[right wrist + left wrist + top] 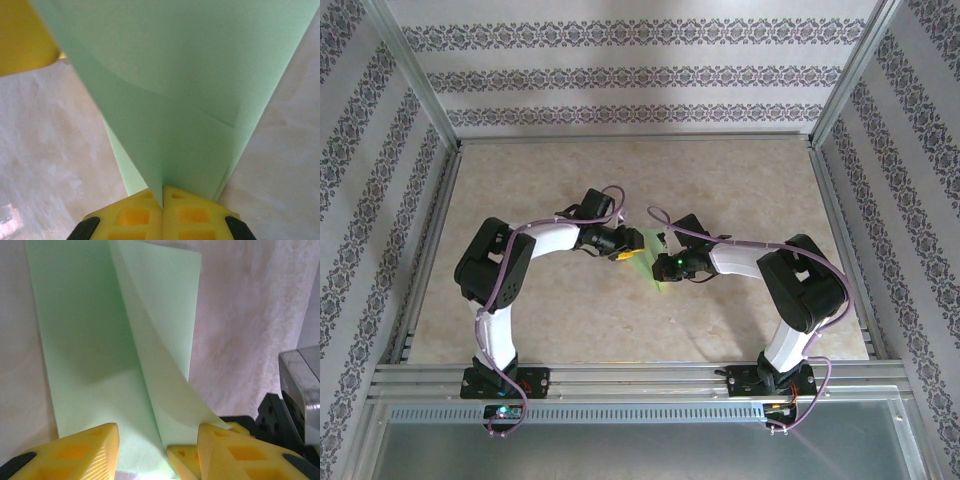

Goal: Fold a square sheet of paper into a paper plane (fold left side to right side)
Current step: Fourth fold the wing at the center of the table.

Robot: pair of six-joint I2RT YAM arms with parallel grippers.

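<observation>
1. Right fingers up close: pressed together and clamped on the paper, which fans up and away from the pinch (a thin hold, right at the edge).
2. Left fingers: they stand apart, with the pale green sheet running between them. No grip there that I can see.
3. Where's the paper? It sits mid-surface, between the two arms. From the left wrist, one half lies flat and the other is lifted as a curling flap. The flap's lower edge runs down to one of the left fingers; touching or just beside, I can't tell.
4. My read: we're partway through carrying one side over onto the other. The flap is up, not laid down, and no new crease is pressed.
5. Trouble spot one: the pinch is small and the sheet is thin, so a quick sweep could pull it free and the flap would flop back.
6. Trouble spot two: nothing visibly pins the flat half. If the right arm drags sideways, the whole sheet may slide and the edges would land askew.
7. Trouble spot three: the parted left fingers sit close to the flap. Closing or shifting carelessly could crumple it or set a stray crease (thin paper forgives little).
</observation>
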